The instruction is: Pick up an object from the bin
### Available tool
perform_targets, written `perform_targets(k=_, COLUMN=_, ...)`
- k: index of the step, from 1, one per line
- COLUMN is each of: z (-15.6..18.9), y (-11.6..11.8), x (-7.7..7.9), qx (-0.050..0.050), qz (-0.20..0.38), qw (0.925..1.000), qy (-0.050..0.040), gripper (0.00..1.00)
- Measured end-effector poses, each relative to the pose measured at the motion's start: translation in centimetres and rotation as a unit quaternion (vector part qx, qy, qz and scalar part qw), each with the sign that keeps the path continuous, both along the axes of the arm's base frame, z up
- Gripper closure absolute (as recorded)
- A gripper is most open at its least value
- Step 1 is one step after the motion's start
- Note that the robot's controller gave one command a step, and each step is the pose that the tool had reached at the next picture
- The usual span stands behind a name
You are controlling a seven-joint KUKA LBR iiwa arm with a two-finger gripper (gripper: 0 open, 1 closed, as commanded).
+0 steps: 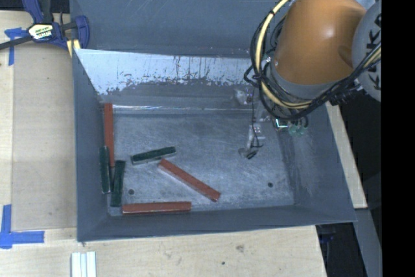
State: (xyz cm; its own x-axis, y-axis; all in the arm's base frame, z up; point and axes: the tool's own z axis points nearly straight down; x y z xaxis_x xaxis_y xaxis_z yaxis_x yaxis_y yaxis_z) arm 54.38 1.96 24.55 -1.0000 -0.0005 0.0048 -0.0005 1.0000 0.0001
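The grey bin (pixel 194 29) holds flat sticks toward its left; the arm's orange cover (pixel 321 36) hangs over its right side; a slanted red-brown stick (pixel 189 180) lies nearest the gripper, a dark green stick (pixel 153 154) just beside it; the gripper (pixel 253 143) hangs over bare floor, apart from both; whether released or clenched, I cannot tell.

The grey metal bin (pixel 214 130) carries on its floor a red-brown stick (pixel 108 130) and two dark green sticks (pixel 104 168) by the left wall, a second red-brown stick (pixel 156 207) along the front, and a green stick (pixel 153 154) and a slanted red-brown stick (pixel 189 180) mid-floor.
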Motion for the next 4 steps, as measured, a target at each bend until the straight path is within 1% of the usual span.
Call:
perform_targets(k=1, z=-7.3, y=12.3, x=7.5, qx=0.002, qz=0.043, qw=0.9991, qy=-0.0040, gripper=0.00)
perform_targets(k=2, z=-17.6, y=16.9, x=4.0, qx=0.000, qz=0.218, qw=0.9759, qy=-0.0005, gripper=0.00)
perform_targets(k=3, z=-17.3, y=17.0, x=4.3, qx=0.001, qz=0.216, qw=0.9763, qy=-0.0054, gripper=1.00)
perform_targets(k=4, z=-4.5, y=18.4, x=2.0, qx=0.001, qz=0.224, qw=0.9745, qy=-0.0083, gripper=1.00)
